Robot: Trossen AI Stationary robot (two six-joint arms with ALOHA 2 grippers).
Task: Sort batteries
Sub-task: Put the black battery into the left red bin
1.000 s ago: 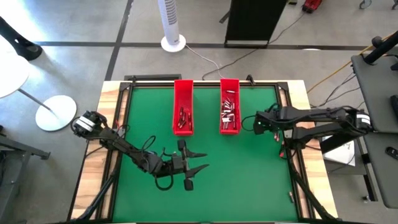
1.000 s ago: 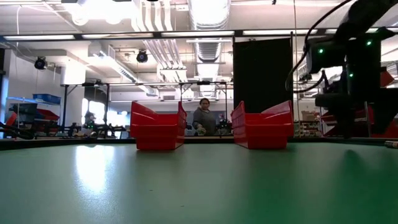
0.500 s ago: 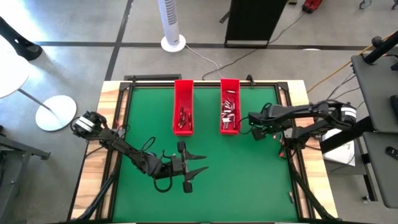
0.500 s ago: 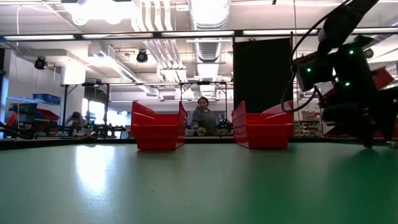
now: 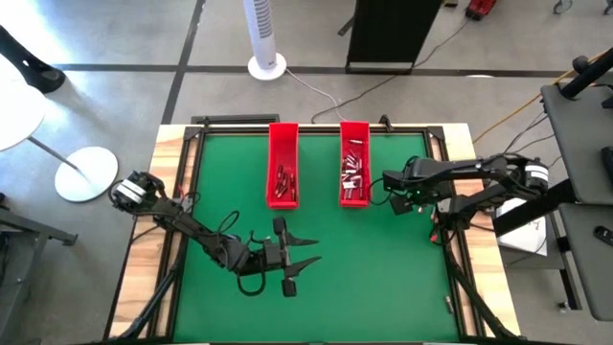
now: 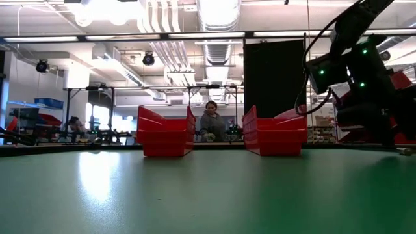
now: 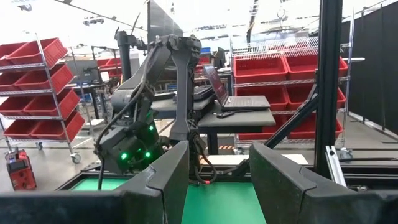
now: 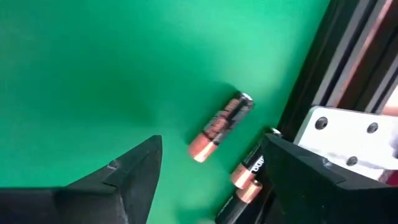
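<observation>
We judge sorting well along: both long red plastic trays (image 5: 282, 165) (image 5: 353, 163) at upper centre hold small cylindrical batteries (image 5: 351, 175), yet three copper-and-black ones (image 8: 221, 126) (image 8: 246, 174) lie loose at centre-right, the right gripper (image 8: 208, 177) part-open and empty above them, the left gripper (image 5: 308, 247) half-open, empty, lower centre.

Green table (image 5: 230, 192) carries two red trays (image 5: 282, 165), loose batteries (image 8: 220, 126).

Around the green-topped bench (image 5: 230, 172) the floor (image 5: 115, 38) is grey concrete crossed by dark seams. A white tower fan (image 5: 264, 34) stands just beyond the bench's far edge, with a black cabinet (image 5: 388, 34) beside it. A round white table (image 5: 19, 120) sits well off to one side. Overhead run ducts (image 6: 218, 19) and bright strip lights (image 6: 104, 10); metal shelving (image 7: 43, 87) carries red bins, and a person (image 6: 211, 123) sits behind the bench.
</observation>
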